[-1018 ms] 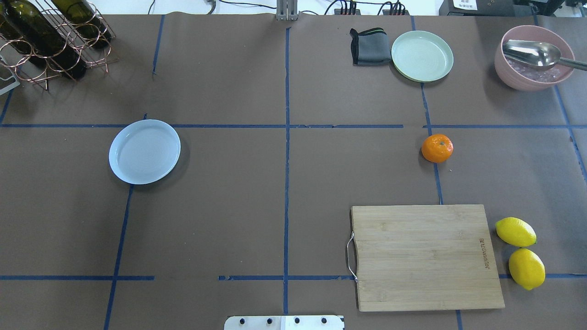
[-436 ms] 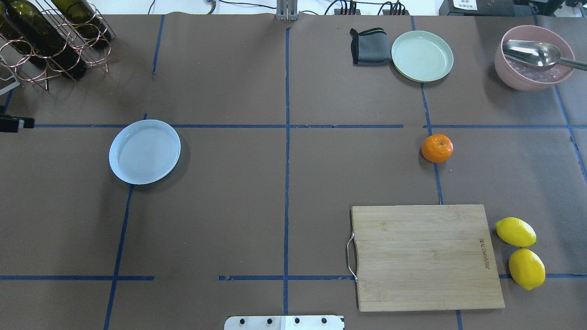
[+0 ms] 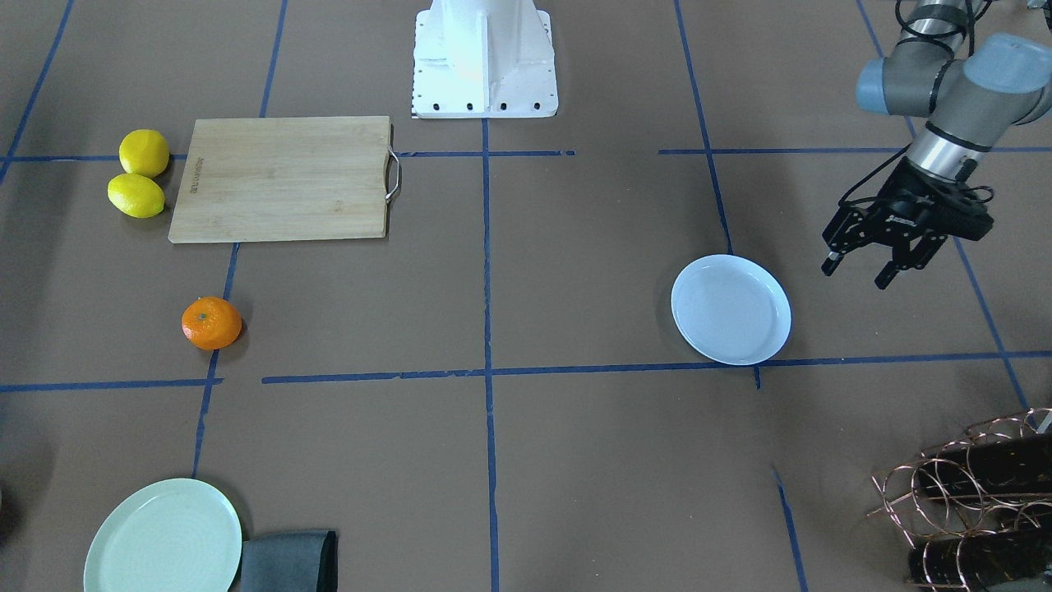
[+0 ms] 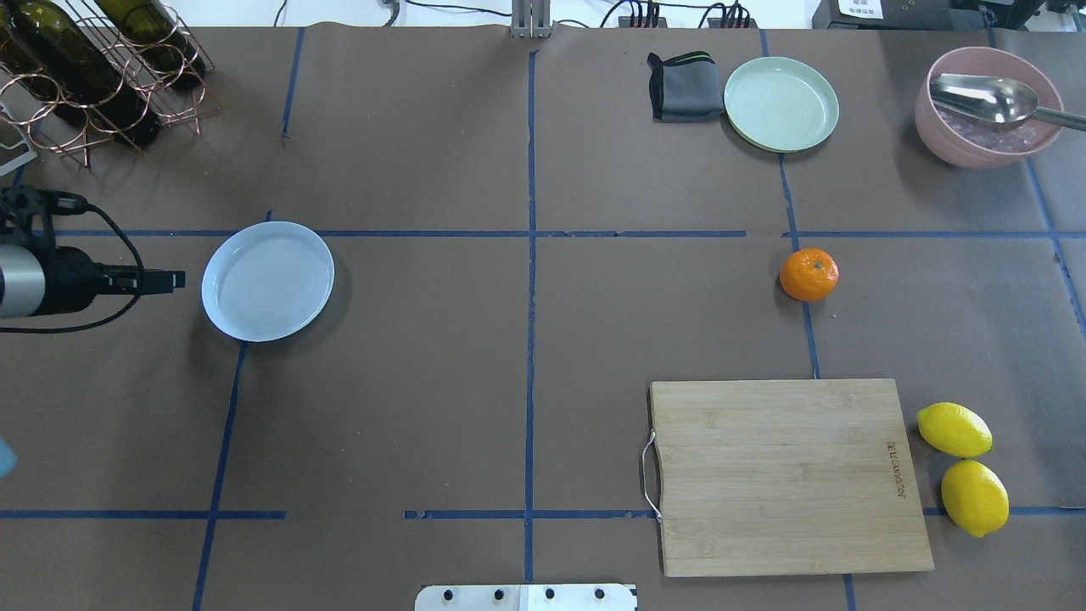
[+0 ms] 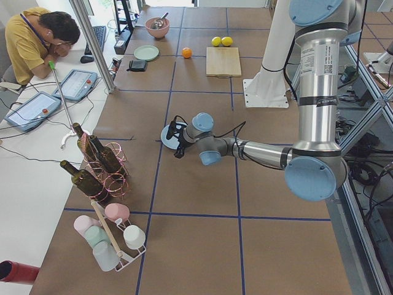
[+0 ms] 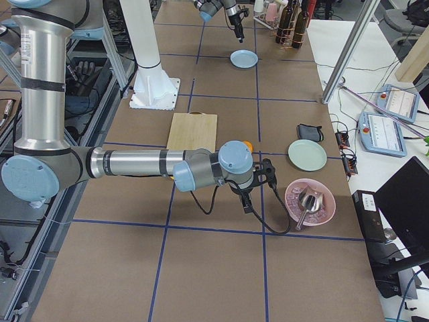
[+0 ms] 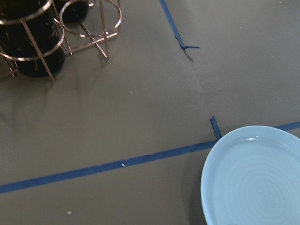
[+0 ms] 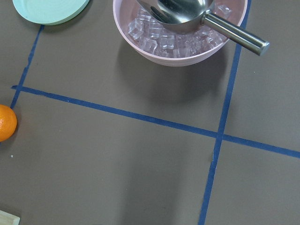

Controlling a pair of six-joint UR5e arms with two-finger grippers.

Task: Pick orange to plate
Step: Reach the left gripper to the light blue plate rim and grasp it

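Note:
The orange (image 4: 808,274) lies alone on the brown table, right of centre; it also shows in the front view (image 3: 212,322) and at the left edge of the right wrist view (image 8: 5,123). The bluish-white plate (image 4: 267,281) sits empty on the left half (image 3: 731,309). My left gripper (image 3: 857,273) hangs open and empty just beside the plate's outer rim, and its wrist view shows the plate (image 7: 255,178) at lower right. My right gripper (image 6: 249,201) shows only in the right side view, near the pink bowl, and is open and empty.
A wooden cutting board (image 4: 789,475) with two lemons (image 4: 954,428) beside it lies near the robot on the right. At the far right stand a mint-green plate (image 4: 781,103), a grey cloth (image 4: 683,86) and a pink bowl (image 4: 987,106) of ice with a scoop. A bottle rack (image 4: 93,68) fills the far left corner.
My left arm has come in from the left edge of the overhead view and its gripper now hangs next to the plate. The orange and plate have not moved.

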